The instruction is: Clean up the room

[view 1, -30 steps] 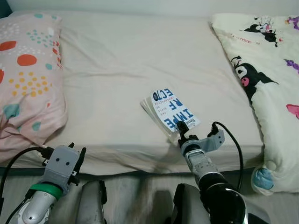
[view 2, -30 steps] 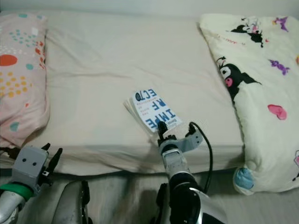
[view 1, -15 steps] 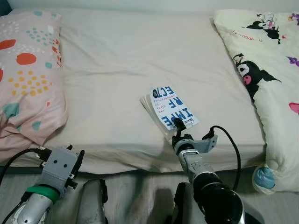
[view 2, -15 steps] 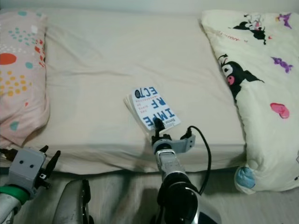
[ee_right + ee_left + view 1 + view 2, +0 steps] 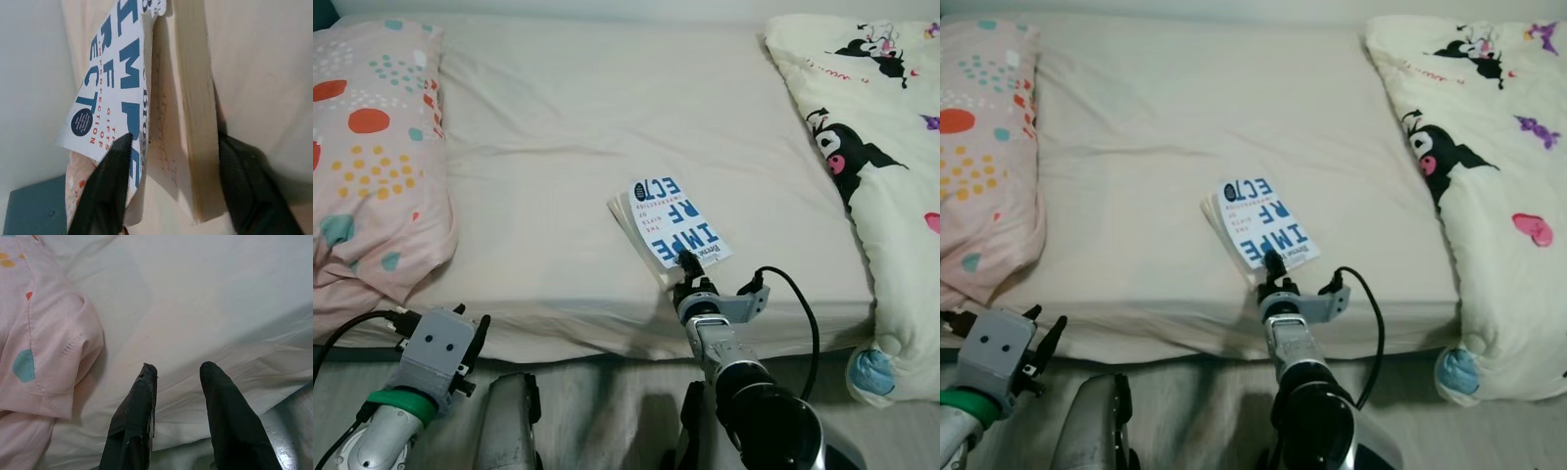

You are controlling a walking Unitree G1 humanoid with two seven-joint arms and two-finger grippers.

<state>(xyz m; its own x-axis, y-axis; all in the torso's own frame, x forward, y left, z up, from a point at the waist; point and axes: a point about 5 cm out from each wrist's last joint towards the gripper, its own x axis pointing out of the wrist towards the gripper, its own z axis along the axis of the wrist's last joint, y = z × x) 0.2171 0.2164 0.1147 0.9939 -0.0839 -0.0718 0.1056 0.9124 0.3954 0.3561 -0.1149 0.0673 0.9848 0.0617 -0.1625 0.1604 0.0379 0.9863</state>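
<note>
Here the white paperback book with big blue cover lettering point(image 5: 672, 222) lies on the cream sheet of the bed point(image 5: 578, 127), near the front edge, its long axis running from about eleven o'clock to five o'clock as the head camera sees it. The right gripper point(image 5: 686, 267) sits at the book's five o'clock corner, and its wrist view shows one black finger point(image 5: 110, 186) over the lifted front cover and the other under the page block, so the jaws stand well open around the book's near end; whether they already pinch firmly I cannot tell. The book lies straight ahead of that hand at twelve o'clock, far nearer to it than to the left gripper point(image 5: 178, 382), which hovers partly open at the mattress edge at about eight o'clock, beside the pink spotted pillow point(image 5: 367, 157). A cream cartoon-printed quilt point(image 5: 871, 166) fills three o'clock, cut off by the frame. The cover is curling away from the pages, likely making a clean hold awkward.
</note>
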